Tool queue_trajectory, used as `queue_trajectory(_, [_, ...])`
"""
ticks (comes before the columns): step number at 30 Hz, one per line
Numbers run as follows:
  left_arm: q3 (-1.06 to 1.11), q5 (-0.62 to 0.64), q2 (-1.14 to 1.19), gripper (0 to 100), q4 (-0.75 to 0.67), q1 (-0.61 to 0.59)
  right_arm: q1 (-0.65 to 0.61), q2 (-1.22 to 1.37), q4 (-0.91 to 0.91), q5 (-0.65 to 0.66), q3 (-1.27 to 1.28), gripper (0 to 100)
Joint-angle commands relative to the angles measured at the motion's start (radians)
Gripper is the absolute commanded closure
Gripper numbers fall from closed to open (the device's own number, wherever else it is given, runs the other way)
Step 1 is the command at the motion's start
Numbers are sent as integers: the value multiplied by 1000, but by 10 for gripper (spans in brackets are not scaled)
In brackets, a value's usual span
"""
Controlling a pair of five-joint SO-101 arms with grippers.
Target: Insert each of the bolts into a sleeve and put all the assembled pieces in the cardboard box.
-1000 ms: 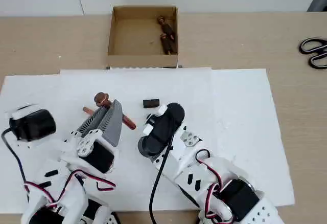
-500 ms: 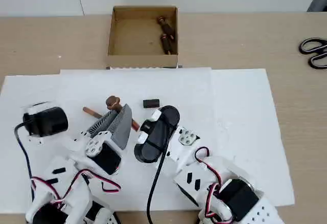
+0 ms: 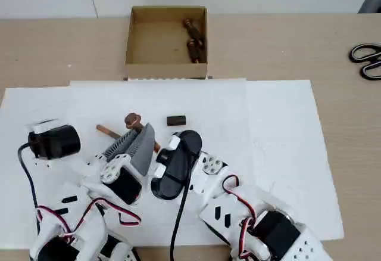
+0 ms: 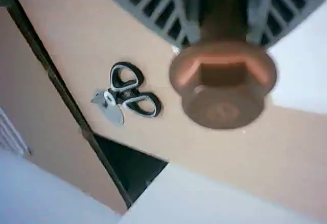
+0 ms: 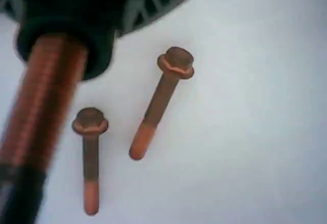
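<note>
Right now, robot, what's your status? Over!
Left gripper shut on a bolt. Right gripper close beside it. One sleeve loose on the paper, between the grippers and the cardboard box.

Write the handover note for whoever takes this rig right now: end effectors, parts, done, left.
Left end effector: shut on a bolt, head outward, over the white sheet.
Right end effector: beside it. A threaded shaft runs through a black collar right at it; grip unclear.
On the sheet: one loose sleeve, a loose bolt and a second loose bolt.
Done: two pieces lie in the cardboard box.
Left: sleeve the held bolt and the loose ones, then box them.
</note>
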Motion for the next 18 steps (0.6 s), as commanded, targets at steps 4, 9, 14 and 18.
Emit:
queue_trajectory(4, [-16,-86,-8,994,121,129,-10,-13,-30,12,-14,995])
queue_trajectory(9, [-31,-132,-3,994,155,147,-10,-15,-30,49,-14,995])
queue_trajectory(14, [-25,-132,-2,994,235,230,-10,-15,-31,49,-15,995])
queue_trajectory(18, [35,-172,-3,994,299,241,-10,-15,-38,49,-15,995])
